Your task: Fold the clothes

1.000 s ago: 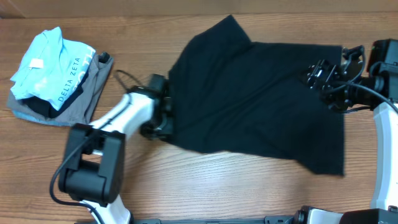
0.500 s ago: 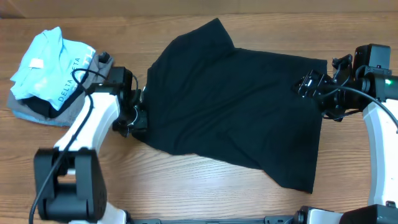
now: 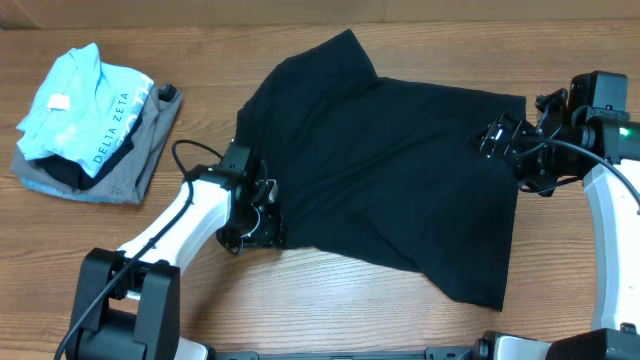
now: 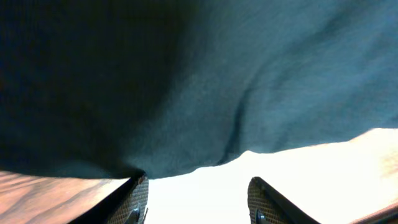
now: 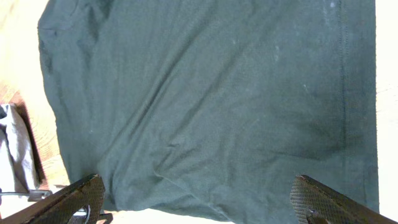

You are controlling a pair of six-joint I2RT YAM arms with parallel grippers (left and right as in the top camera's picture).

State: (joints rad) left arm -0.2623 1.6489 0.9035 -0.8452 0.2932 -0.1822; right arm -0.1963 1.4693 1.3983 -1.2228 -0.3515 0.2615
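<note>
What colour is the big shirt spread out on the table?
Plain black: the T-shirt shows best in the overhead view.

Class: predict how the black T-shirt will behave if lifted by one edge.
Probably floppy: the black T-shirt lies flat with soft creases. Likely light, being thin cloth. Pushed, it may bunch, as its wavy edge suggests.

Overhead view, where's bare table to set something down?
Bare wood runs along the table's far edge behind the black T-shirt, and along the near edge in front of it. Crowded: the folded pile far left, left gripper and right gripper at the shirt's sides.
</note>
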